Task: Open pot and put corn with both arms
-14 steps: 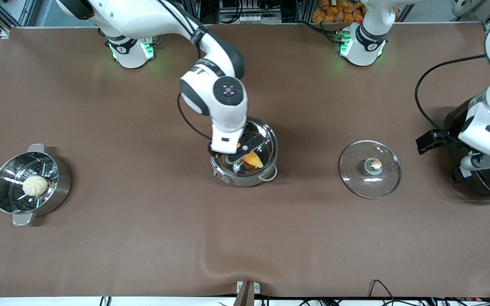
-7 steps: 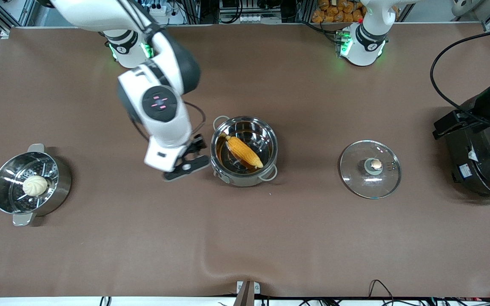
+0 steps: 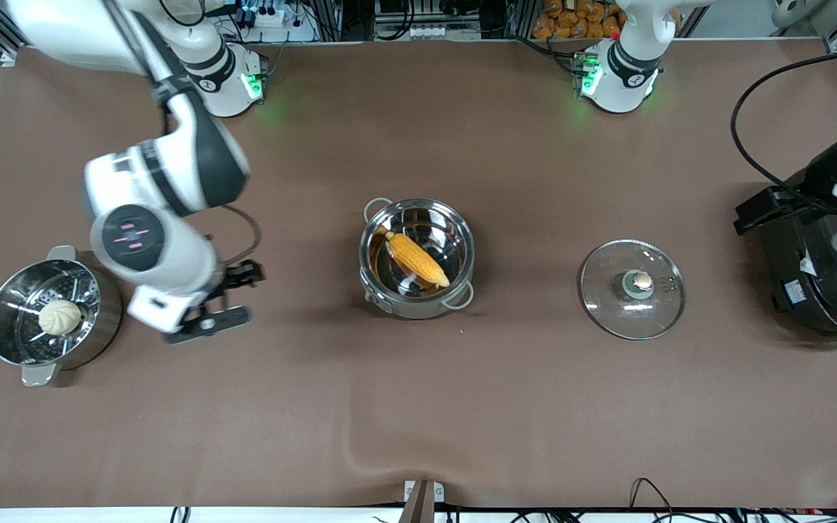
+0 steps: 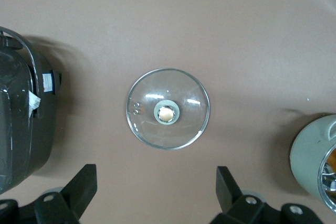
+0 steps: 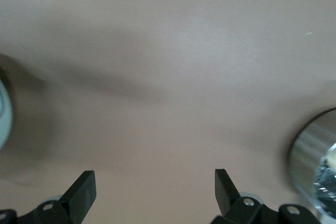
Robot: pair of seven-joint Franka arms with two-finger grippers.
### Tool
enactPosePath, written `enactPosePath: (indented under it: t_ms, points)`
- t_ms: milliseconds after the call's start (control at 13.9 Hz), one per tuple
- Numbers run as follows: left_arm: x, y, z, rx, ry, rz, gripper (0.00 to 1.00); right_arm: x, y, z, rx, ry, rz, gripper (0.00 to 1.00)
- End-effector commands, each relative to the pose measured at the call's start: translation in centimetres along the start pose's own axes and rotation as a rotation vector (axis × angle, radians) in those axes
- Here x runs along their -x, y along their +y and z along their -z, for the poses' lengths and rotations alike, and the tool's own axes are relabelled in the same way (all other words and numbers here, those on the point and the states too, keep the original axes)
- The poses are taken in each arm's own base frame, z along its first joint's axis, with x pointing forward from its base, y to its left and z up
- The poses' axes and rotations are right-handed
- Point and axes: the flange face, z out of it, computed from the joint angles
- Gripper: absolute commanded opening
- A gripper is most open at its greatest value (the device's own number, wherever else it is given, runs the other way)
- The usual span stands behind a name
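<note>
so, starting closest to the front camera: the right gripper (image 3: pixel 209 319) hangs over bare table (image 3: pixel 418 421), between the steamer pot (image 3: pixel 102 319) with its white bun (image 3: pixel 60 317) and the pot (image 3: pixel 455 294), with its jaws spread wide and nothing between them; the right wrist view shows both fingertips (image 5: pixel 84 190) apart over plain brown cloth. the nearest hazard sits here: the steamer pot is just beside this arm's forearm, and a careless swing toward that end of the table could knock it or tip the bun out.

slightly farther from the camera, the corn (image 3: pixel 417 259) lies slantwise inside the pot, resting on the smooth bottom, so by my reading the placing is done. the pot stands open near the table's middle. one end of the cob sits near the rim, so a bump to the pot might shift it.

level with it, toward the left arm's end of the table, the glass lid (image 3: pixel 633 289) lies flat, knob up, well apart from the pot. if the lid must go back on, the smooth knob could slip out of a poor pinch.

the left gripper (image 4: pixel 156 195) is high over the table beside the black cooker (image 3: pixel 803 283), jaws released and empty, and looks to be waiting. its cable (image 3: pixel 742 156) loops near the cooker and could snag on it.
</note>
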Motion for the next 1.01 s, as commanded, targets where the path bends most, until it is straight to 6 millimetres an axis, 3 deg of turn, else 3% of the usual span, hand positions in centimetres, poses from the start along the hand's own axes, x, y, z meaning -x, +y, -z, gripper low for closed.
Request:
enactPosePath:
  t_ms: [0,144,288,431,647,863,935]
  points:
    - [1.8,-0.1,0.0,0.009,0.002,-0.02,1.0,4.4,5.1,3.7,-0.088,0.014,0.021,1.0]
    - [2.6,0.0,-1.1,0.005,0.012,-0.021,1.0,6.7,6.9,6.1,-0.096,-0.004,-0.024,1.0]
    - [2.8,0.2,-1.0,0.005,0.015,-0.024,1.0,9.9,9.2,9.6,-0.067,0.025,-0.081,1.0]
    - [2.6,-0.2,-0.9,0.004,0.017,-0.022,1.0,12.9,11.1,11.9,-0.064,0.018,-0.141,1.0]
    - [2.3,-0.6,-0.7,0.005,0.018,-0.01,1.0,16.9,14.5,14.2,-0.124,0.026,-0.229,1.0]
    - [2.3,-1.0,-0.2,0.004,0.009,-0.002,1.0,19.9,15.2,16.7,-0.131,0.053,-0.262,1.0]
    - [2.3,-1.2,0.0,0.003,0.0,0.001,1.0,20.7,16.4,16.1,-0.138,0.04,-0.288,1.0]
